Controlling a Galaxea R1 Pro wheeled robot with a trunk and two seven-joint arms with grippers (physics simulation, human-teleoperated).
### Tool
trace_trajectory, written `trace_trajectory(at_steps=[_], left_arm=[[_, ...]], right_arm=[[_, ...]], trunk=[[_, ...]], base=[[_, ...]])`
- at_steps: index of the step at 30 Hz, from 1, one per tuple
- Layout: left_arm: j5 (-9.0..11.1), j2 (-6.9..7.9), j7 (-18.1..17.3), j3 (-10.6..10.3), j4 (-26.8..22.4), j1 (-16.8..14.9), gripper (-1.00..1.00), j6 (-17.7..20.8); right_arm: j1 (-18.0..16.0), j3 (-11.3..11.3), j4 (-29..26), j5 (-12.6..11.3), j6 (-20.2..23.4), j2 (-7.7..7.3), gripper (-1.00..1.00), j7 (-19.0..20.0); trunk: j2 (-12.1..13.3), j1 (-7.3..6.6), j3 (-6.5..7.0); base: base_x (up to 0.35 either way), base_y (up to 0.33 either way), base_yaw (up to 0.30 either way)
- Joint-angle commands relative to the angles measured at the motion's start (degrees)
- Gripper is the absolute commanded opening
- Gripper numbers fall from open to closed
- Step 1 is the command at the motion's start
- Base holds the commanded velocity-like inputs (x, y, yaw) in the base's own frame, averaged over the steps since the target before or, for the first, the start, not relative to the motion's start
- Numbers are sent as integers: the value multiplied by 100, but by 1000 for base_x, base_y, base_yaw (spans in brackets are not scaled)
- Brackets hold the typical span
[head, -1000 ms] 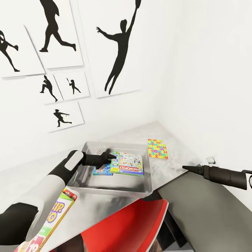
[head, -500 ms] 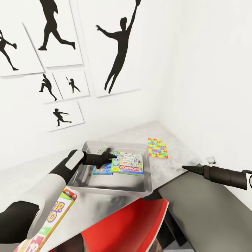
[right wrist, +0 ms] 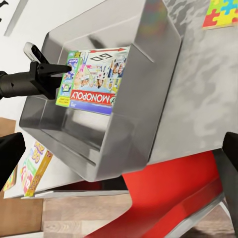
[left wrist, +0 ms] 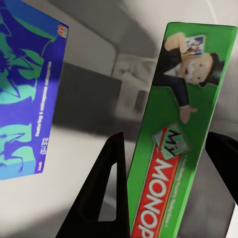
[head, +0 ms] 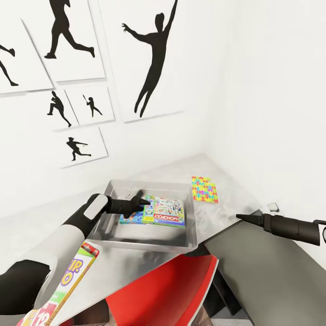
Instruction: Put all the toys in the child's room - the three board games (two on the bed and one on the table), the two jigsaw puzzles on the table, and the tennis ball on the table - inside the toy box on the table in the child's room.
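- Inside the toy box [head: 136, 235] on the desk [head: 226, 199], the left gripper [head: 144, 201] has its jaws pinching the Monopoly game [head: 168, 212] by its edge.
- Up close, the left wrist view reads "MONOPOLY" along that green edge [left wrist: 173, 148], beside a blue box [left wrist: 27, 94].
- Right gripper [head: 242, 218]: jaws' state unclear.

Flat white-green Monopoly game box [head: 169, 212]: red banner, white lettering; edge face green [left wrist: 183, 129]. Flat blue game box [head: 131, 219]: blue-green swirl pattern. Flat Skip-Bo card box [head: 68, 283]: green, yellow, red. Square jigsaw puzzle [head: 204, 189]: multicoloured pieces on yellow. Shallow toy box [head: 140, 235]: light grey. Worktop [head: 226, 199]: pale mottled grey-white. Pincers black [head: 144, 201]. Curved chair [head: 167, 290]: red.
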Motion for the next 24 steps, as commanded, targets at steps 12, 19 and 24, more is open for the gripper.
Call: trace_trajectory(at_steps=[12,19,24], left_arm=[[-43,14,-61,-28,0,-6,-100,-7],[-44,14,-58,-28,0,-6,-100,-8],[-45,8,-55,-22,1,-6,-100,-8]], right_arm=[[-5,-6,0,37,23,0,100,44],[-5,-7,-4,37,23,0,100,44],[-4,-7,-9,37,23,0,100,44]], trunk=[[-11,3,-122],[-11,3,-187],[-11,3,-233]], base=[[0,0,0],[0,0,0],[0,0,0]])
